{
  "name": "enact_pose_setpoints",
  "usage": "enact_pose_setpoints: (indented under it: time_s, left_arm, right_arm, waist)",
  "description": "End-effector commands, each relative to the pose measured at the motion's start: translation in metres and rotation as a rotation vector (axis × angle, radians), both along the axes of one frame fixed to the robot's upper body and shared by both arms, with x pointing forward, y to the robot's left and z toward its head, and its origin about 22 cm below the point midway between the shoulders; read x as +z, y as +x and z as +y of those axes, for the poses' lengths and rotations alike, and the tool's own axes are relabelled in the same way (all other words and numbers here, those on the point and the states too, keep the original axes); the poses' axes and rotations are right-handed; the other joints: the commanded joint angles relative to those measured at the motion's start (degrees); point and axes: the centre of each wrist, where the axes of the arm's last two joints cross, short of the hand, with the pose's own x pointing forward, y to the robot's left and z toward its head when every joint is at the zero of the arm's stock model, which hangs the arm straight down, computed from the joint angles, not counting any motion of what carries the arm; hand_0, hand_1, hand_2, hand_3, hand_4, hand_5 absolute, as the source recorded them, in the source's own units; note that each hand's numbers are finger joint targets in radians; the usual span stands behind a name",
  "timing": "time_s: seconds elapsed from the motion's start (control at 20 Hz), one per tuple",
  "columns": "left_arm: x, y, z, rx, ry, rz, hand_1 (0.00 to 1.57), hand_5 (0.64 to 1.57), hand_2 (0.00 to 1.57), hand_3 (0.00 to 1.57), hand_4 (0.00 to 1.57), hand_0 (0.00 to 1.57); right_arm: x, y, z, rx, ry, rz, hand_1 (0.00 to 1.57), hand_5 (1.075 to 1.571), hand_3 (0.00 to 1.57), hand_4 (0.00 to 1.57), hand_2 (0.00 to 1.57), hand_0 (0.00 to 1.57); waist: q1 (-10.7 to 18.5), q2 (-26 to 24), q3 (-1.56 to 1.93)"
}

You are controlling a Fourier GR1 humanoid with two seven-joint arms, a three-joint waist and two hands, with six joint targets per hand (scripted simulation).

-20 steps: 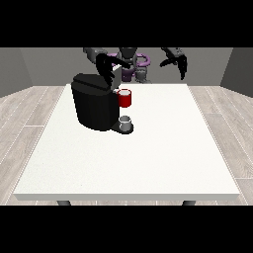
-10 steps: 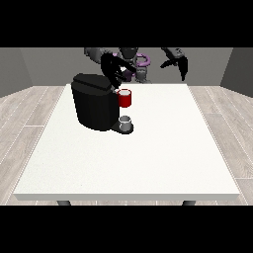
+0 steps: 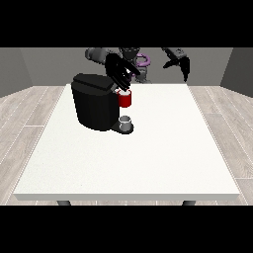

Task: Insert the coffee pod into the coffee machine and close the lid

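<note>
The hand at the view's left (image 3: 118, 71) is held above the coffee machine (image 3: 95, 103), just over its top right edge, with its fingers spread and extended downward toward the red part below; they are seen to be released rather than clenched, and nothing is seen grasped in them. Its arm is bent in from the far side of the worktop (image 3: 148, 148), the grey upper arm being visible behind the machine. The hand at the view's right (image 3: 182, 63) is raised well apart from the machine, above the far right edge of the worktop, with its fingers hanging downward in a relaxed way and nothing held.

The coffee machine is seen as a black, blocky body standing on the far left part of the worktop. A red cylindrical part (image 3: 125, 99) is mounted at its upper right side, directly under the fingers of the hand at the view's left. Whether this red part is the pod holder or the coffee pod itself cannot be told. Below it, a small grey cup (image 3: 126, 121) is placed on the machine's low black base.

One coffee machine, one red part, one grey cup and two hands are counted. No separate coffee pod can be made out with certainty.
</note>
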Motion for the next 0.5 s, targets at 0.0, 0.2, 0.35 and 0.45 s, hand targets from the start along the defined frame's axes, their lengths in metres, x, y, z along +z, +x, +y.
enact_pose_setpoints:
  time_s: [0.0,0.2,0.35,0.45]
  left_arm:
    - [0.009,0.003,-0.009,-0.063,-0.005,-0.011,0.00,1.571,0.00,0.00,0.44,0.00]
    - [0.017,0.007,-0.021,-0.100,0.008,-0.048,0.00,1.571,0.00,0.00,0.40,0.00]
    - [0.025,0.011,-0.029,-0.129,0.011,-0.079,0.00,1.571,0.00,0.00,0.38,0.00]
    - [0.036,0.012,-0.034,-0.150,0.004,-0.091,0.00,1.571,0.00,0.00,0.35,0.00]
  right_arm:
    - [0.031,-0.004,0.062,0.232,0.052,-0.205,0.00,1.571,0.00,0.00,0.00,0.00]
    - [0.053,-0.005,0.050,0.211,0.028,-0.238,0.00,1.571,0.00,0.00,0.00,0.00]
    - [0.070,-0.009,0.044,0.181,0.065,-0.285,0.00,1.571,0.00,0.00,0.00,0.00]
    - [0.059,-0.007,0.051,0.199,0.094,-0.303,0.00,1.571,0.00,0.00,0.00,0.00]
  waist:
    - [7.64,1.04,-2.15]
    - [10.60,3.72,-2.17]
    - [12.63,6.26,-2.18]
    - [13.28,6.55,-2.17]
